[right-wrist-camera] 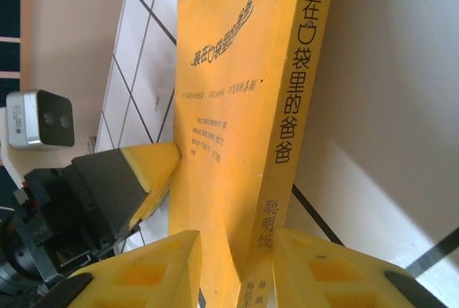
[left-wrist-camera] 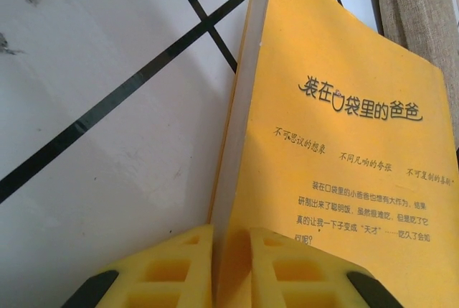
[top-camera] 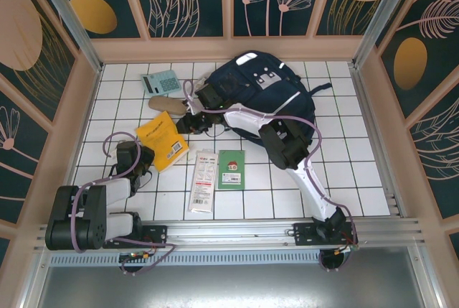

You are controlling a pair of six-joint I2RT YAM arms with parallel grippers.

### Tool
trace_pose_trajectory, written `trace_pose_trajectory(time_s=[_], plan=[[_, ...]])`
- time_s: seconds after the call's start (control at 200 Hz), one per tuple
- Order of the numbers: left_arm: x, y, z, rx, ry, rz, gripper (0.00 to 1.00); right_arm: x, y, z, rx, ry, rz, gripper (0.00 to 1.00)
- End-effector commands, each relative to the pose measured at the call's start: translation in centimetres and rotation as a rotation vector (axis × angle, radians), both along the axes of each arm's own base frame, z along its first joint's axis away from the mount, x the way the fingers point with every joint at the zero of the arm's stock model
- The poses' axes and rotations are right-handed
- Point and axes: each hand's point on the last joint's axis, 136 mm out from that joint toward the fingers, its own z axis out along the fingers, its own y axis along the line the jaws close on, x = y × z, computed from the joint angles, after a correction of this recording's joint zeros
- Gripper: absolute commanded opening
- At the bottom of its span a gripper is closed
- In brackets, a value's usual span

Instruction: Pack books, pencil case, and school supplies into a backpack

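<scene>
The orange-yellow book [top-camera: 163, 139] is gripped from one end, left of the navy backpack [top-camera: 265, 85]. My left gripper [top-camera: 147, 154] is shut on its page edge [left-wrist-camera: 231, 250], with the cover [left-wrist-camera: 344, 143] rising ahead. My right gripper [top-camera: 188, 123] is part open around its spine end [right-wrist-camera: 237, 258], with the book [right-wrist-camera: 229, 92] on edge between the yellow fingers. The left gripper's finger [right-wrist-camera: 150, 164] presses the far side. The tan pencil case [top-camera: 166, 102] and teal calculator [top-camera: 161, 80] lie behind the book. The white-and-red pack [top-camera: 204, 181] and small green book [top-camera: 231, 169] lie in front.
The backpack fills the back middle of the white tiled table [top-camera: 344, 179], and the right arm reaches across it. Wooden walls [top-camera: 82, 114] close in the left, right and back. A metal rail [top-camera: 237, 232] runs along the near edge.
</scene>
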Motion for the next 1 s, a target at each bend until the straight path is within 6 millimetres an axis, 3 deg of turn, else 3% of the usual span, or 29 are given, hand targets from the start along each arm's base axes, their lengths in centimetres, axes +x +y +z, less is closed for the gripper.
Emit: trace_pose_trajectory(time_s=[0.0, 0.155, 0.255, 0.626, 0.826, 0.996], plan=[[-3.6, -2.2, -3.5, -0.068, 0.173, -0.096, 0.18, -8.2, 4.5, 3.4, 0.192, 0.102, 0.23, 0.32], [-3.6, -2.3, -3.5, -0.068, 0.173, -0.096, 0.19, -8.4, 4.9, 5.6, 0.281, 0.13, 0.217, 0.32], [-3.6, -2.3, -3.5, -0.066, 0.172, -0.098, 0.18, -8.6, 4.9, 5.8, 0.299, 0.157, 0.215, 0.32], [-3.6, -2.2, -3.4, -0.066, 0.168, -0.09, 0.19, -8.5, 4.4, 1.8, 0.137, 0.295, 0.142, 0.29], [-3.7, -2.1, -3.4, -0.063, 0.167, -0.086, 0.2, -8.4, 4.4, 1.7, 0.113, 0.319, 0.08, 0.38], [-3.6, -2.1, -3.4, -0.065, 0.166, -0.088, 0.19, -8.9, 5.2, 1.4, 0.097, 0.305, 0.096, 0.39]])
